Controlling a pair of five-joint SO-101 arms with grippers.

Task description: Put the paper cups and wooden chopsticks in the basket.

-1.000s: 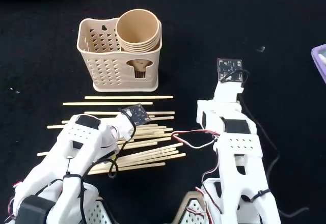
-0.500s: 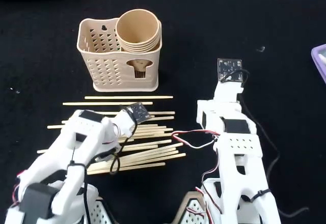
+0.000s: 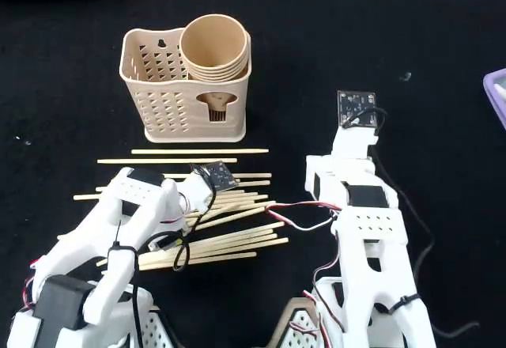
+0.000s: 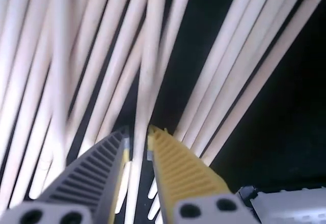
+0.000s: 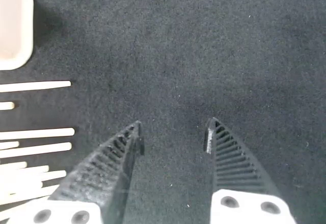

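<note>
Black cloth [image 3: 443, 32] covers the whole table. On it we see the wooden chopsticks [image 3: 237, 241] scattered in a loose, roughly parallel spread left of centre, on the near side of the basket [image 3: 158, 103]. The farthest 2 lie just beside the basket's near wall. The paper cups [image 3: 213, 43] stand nested in 1 upright stack in the right end of the beige, perforated basket, which sits far and left.

The left arm [image 3: 118, 229] hangs over the left part of the spread. In its wrist view we find the left gripper [image 4: 137, 135] low over the sticks. Its fingers are drawn in to a narrow gap, with 1 chopstick [image 4: 147, 81] running between the tips. That stick is still lying among the others.

The right arm [image 3: 364, 229] stands well to the right of the spread. The right gripper [image 5: 173, 132] is held about half open over bare cloth with nothing between its fingers.

A purple object [image 3: 496, 95] shows at the far right edge.
</note>
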